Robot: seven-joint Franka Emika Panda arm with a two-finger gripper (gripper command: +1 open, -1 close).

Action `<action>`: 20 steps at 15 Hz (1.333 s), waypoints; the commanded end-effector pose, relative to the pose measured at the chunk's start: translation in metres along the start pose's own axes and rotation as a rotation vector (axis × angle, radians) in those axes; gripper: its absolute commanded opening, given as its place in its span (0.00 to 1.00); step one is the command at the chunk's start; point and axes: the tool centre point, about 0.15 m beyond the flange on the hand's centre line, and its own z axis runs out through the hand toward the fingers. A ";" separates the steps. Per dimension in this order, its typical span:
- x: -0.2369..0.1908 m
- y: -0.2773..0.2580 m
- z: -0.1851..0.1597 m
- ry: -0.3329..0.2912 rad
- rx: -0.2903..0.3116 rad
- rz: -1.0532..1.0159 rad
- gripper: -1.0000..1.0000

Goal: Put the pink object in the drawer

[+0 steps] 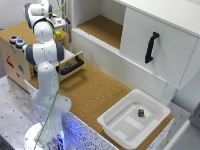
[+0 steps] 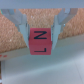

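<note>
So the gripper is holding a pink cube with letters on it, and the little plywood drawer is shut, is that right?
Not quite. The gripper does hold the pink cube, as the wrist view shows, but the exterior view shows the plywood drawer pulled open, not shut.

Pink lettered cube held up; plywood drawer open.

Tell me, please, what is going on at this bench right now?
A single white Franka arm is carrying a pink cube marked with black letters. In the wrist view the claw is shut on the cube, with the cork surface beneath. In the exterior view the arm reaches toward the small plywood drawer, which stands pulled open. The claw itself is hidden there, so I cannot tell how close the cube is to the drawer.
</note>
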 end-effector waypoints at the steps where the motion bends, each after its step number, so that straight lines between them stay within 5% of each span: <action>1: -0.063 -0.018 0.032 0.026 -0.037 0.081 0.00; 8: -0.097 -0.044 0.085 0.073 -0.010 0.123 0.00; 14: -0.069 -0.043 0.104 0.114 -0.041 0.051 0.00; 20: -0.043 -0.035 0.120 0.145 -0.010 -0.097 0.00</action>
